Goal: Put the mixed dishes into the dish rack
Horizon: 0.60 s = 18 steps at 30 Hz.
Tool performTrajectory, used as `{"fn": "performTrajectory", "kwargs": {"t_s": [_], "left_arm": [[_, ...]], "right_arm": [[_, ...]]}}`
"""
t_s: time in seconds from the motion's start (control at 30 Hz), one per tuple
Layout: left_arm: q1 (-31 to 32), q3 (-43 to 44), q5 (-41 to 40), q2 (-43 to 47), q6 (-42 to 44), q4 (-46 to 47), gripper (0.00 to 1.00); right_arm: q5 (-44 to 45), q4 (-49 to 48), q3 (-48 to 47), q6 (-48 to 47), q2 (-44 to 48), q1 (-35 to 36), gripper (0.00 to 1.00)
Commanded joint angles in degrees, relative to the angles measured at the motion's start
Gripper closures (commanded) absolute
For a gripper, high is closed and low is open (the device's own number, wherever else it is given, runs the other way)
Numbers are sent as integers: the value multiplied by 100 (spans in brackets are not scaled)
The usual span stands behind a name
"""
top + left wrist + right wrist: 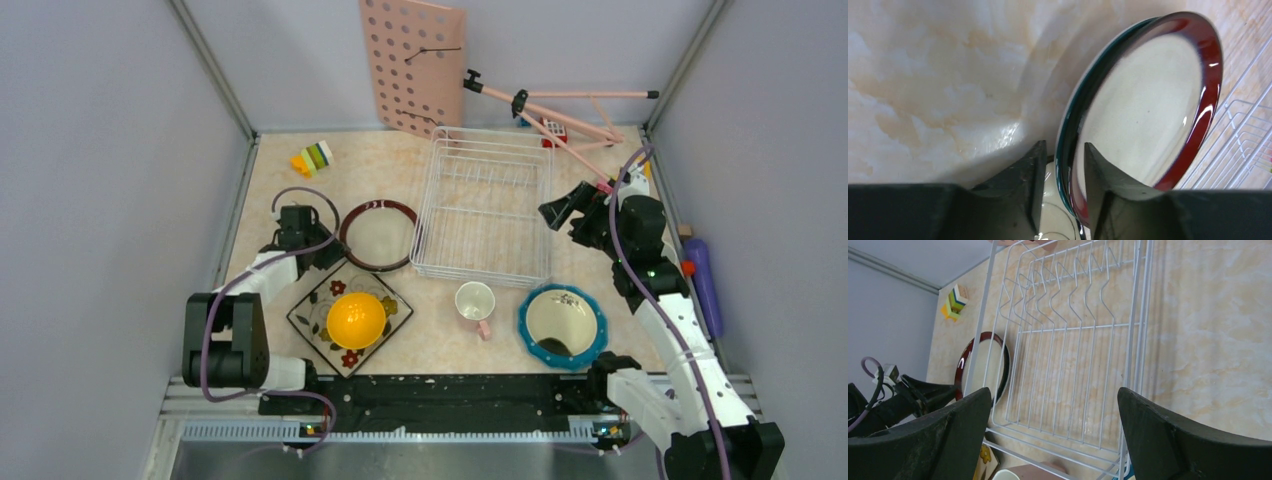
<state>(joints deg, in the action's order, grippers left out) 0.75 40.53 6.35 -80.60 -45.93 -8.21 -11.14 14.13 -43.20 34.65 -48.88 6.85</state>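
The brown-rimmed round plate [378, 235] lies left of the white wire dish rack [482, 272]. My left gripper [335, 252] is partly open around the plate's near-left rim. In the left wrist view the left gripper [1064, 145] has one finger on the plate's [1148, 100] cream face and the other under its teal underside. The yellow-orange bowl [356, 318] sits on the square floral plate [312, 318]. The pink cup [476, 302] and the teal dotted dish [585, 300] stand in front of the rack. A small dark patch [553, 347] lies in the dish. My right gripper [556, 208] is open and empty at the rack's right side. The right wrist view shows the right gripper [1054, 390] over the rack [1068, 330].
A pink pegboard [412, 65] leans on the back wall, with a pink folding stand [560, 105] beside it. Toy blocks [313, 158] lie at the back left. A purple object [705, 285] lies along the right wall. Grey walls close in both sides.
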Motion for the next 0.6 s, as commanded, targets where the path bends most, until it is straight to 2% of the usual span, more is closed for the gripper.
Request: {"fn": "performTrajectory", "kwargs": {"t_s": [0.0,0.27,0.43,0.57], "left_arm": [[-10,534,-322,-266,190,-47,58],[-12,655,-453,-359,331,-247,61],[3,673,-119,-551,298,-61,64],[-2,792,446,-795,413,133,68]], "right_arm": [[-55,-204,-269,-30,-1,43,5],[-42,-69,-496,-188,-94,44,5],[-17,-79,-406,-186,-8,41,5],[9,-68,-361,-196,44,37,5]]}}
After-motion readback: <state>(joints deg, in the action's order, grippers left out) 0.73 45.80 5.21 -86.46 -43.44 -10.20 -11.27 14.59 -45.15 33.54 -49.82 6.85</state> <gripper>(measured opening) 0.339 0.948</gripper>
